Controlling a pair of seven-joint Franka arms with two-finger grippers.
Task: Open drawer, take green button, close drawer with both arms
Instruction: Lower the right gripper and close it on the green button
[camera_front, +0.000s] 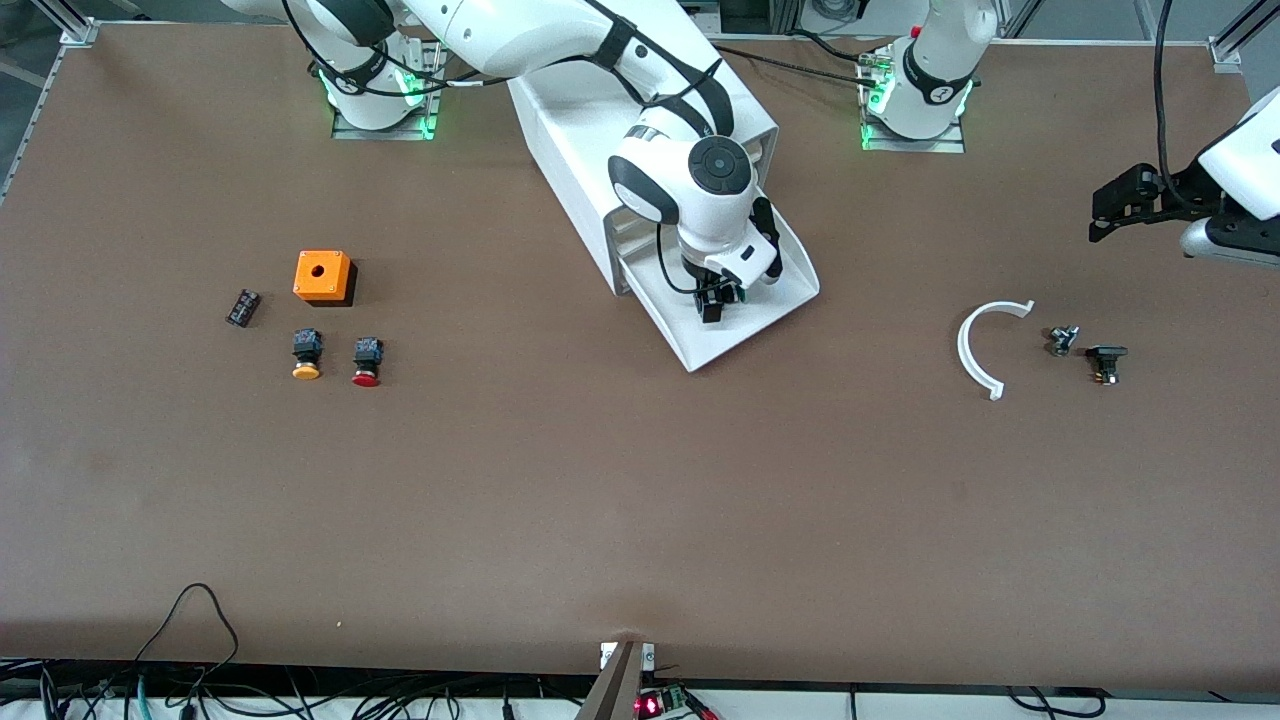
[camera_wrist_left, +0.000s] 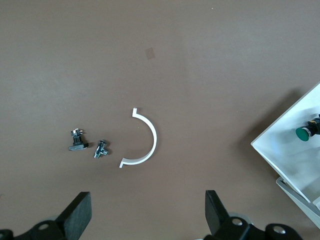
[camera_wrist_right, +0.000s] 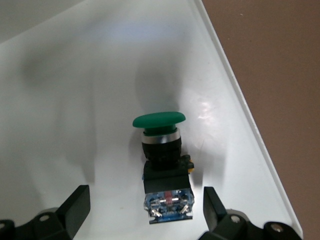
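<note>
A: Nearest the camera lie the smooth white half-ring (camera_front: 983, 348), a small metal fitting (camera_front: 1062, 340) and a black part (camera_front: 1106, 362), apart on the matte brown table (camera_front: 600, 500).

B: And the drawer (camera_front: 790, 290)?

A: It is pulled out, glossy white. The button (camera_wrist_right: 160, 150) lies on its side in it, with a domed green cap and a blocky black body.

B: The grippers?

A: The right gripper (camera_front: 722, 296) is down in the drawer, fingers (camera_wrist_right: 75, 205) spread either side of the button. The left gripper (camera_front: 1125, 205) waits over its end of the table, fingers (camera_wrist_left: 77, 212) apart, holding nothing.
</note>
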